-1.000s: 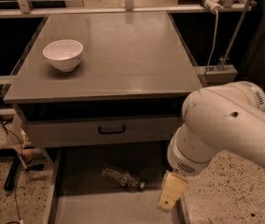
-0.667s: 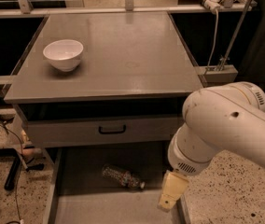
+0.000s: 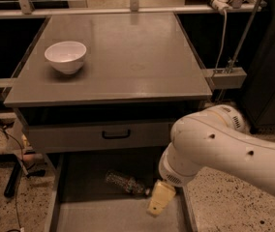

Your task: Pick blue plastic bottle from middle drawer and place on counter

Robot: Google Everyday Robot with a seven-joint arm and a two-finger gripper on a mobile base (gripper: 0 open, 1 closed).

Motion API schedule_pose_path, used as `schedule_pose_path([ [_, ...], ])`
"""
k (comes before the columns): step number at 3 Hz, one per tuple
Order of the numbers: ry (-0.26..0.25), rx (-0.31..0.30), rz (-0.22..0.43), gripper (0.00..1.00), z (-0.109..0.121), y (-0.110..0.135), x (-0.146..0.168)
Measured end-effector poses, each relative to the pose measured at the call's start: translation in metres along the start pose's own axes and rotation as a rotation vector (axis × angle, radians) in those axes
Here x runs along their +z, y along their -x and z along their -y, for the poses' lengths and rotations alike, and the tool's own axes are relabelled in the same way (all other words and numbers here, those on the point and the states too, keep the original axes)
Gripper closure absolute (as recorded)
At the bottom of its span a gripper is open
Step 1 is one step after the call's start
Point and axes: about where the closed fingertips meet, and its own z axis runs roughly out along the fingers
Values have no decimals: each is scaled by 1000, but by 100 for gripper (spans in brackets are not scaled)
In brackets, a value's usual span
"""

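Hanging over the middle drawer [image 3: 79, 216], the gripper [image 3: 160, 198] sits just beside the blue plastic bottle [image 3: 125, 182]. Whether its jaws are open cannot be told.

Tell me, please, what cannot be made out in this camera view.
- Blue plastic bottle: it lies in shadow in the middle drawer. Its right end is beside the gripper, and whether they touch cannot be told.
- Gripper: it is over the drawer, largely hidden by the arm.
- Middle drawer: the near part is cut off by the bottom edge, and the right wall is hidden by the arm.
- Gap under the counter: too dark to see inside.
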Motion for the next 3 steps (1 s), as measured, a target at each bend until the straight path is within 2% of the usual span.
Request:
schedule_pose_path([
  [1,-32,56,65,0,19,13,30],
  [2,-2,103,85,0,24,22,62],
  [3,2,108,86,0,24,22,65],
])
